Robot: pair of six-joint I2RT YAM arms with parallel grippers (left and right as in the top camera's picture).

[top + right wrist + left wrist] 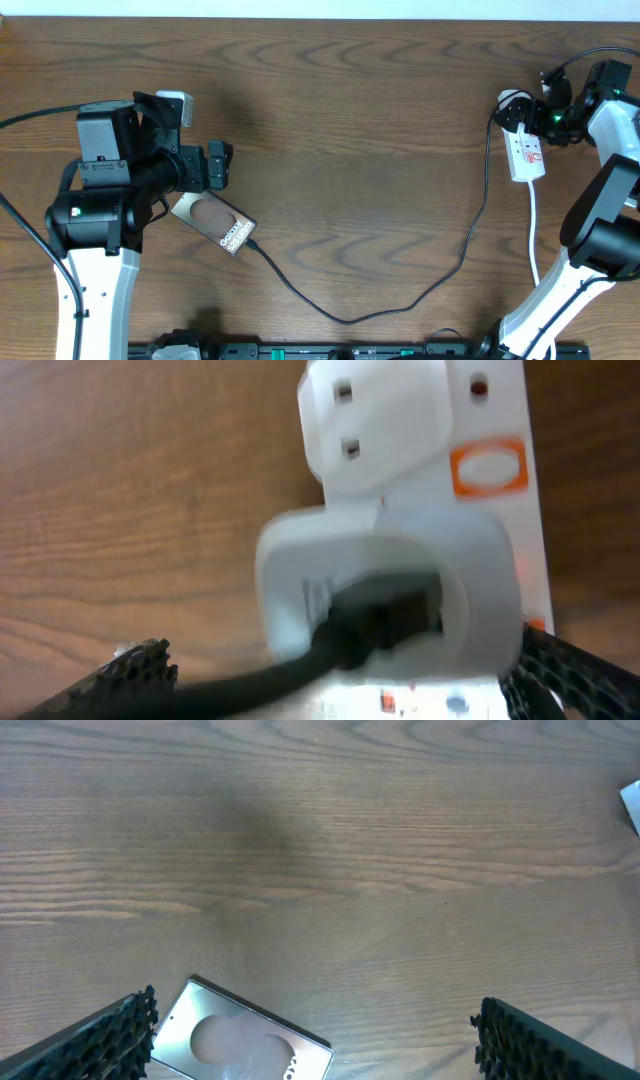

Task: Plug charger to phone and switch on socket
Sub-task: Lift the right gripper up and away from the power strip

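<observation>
Charger (400, 298) with white plug (385, 575) seated in socket (527, 155) far right, cable tip at phone (215, 222) on desk (350, 120), left claw (218, 166) wide open over phone, right claw (345, 672) wide open over plug, both holding nothing

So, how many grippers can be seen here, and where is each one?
2. The left gripper, open, is by the Galaxy phone at the left; the right gripper, open, is over the white power strip at the far right. No other seems hidden.
</observation>
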